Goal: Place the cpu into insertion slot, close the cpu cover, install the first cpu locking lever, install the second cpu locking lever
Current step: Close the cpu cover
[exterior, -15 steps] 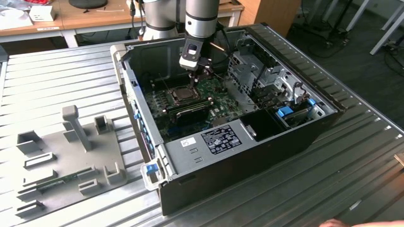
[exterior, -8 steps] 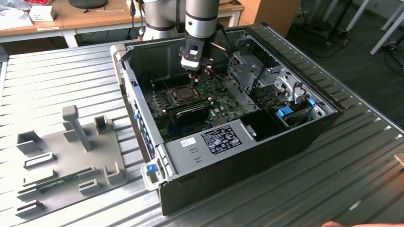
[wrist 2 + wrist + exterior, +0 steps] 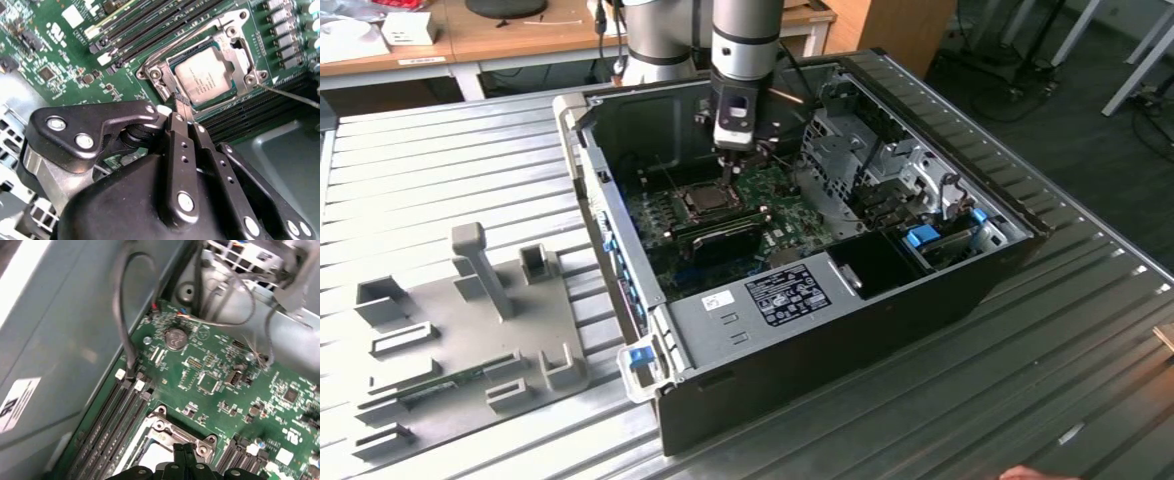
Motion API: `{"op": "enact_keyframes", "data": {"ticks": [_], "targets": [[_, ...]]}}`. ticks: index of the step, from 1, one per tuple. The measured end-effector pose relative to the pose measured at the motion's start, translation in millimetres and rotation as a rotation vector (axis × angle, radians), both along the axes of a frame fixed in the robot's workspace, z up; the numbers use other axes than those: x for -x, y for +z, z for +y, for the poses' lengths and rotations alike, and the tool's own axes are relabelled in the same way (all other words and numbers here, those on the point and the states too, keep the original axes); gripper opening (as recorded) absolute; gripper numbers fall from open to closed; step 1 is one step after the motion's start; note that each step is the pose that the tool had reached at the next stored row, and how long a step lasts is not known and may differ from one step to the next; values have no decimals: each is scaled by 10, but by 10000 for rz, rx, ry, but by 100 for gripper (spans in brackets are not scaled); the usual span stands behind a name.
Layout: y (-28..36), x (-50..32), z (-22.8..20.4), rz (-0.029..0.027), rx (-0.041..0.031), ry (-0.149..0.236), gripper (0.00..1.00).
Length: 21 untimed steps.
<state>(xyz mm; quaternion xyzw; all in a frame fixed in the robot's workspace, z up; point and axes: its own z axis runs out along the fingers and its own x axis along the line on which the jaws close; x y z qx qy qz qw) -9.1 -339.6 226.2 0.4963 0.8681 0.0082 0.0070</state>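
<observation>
The cpu (image 3: 205, 75), a dull grey square, lies in the insertion slot (image 3: 154, 74) on the green circuit board (image 3: 60, 55). The silver cpu cover (image 3: 235, 30) lies flat over it, and its window frames the chip. A thin wire locking lever (image 3: 287, 95) sticks out sideways from one socket corner. My gripper (image 3: 181, 102) is shut with nothing seen between the fingers, its tip right at the socket's edge. In the exterior view the gripper (image 3: 738, 150) hangs inside the open case just above the socket (image 3: 711, 200). In the first wrist view its shut tips (image 3: 184, 451) meet the socket frame (image 3: 165, 427).
Long black memory slots (image 3: 150, 20) flank the socket. The case wall (image 3: 65, 340) rises close beside the board, with a dark cable (image 3: 120, 315) looping down to it. A metal drive cage (image 3: 854, 140) stands at the exterior view's right. A grey fixture plate (image 3: 467, 330) lies outside the case.
</observation>
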Motion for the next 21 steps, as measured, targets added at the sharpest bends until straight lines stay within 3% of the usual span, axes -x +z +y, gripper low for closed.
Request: {"op": "enact_keyframes", "data": {"ticks": [21], "targets": [[-11, 0, 0, 0, 0, 3815, 11]]}}
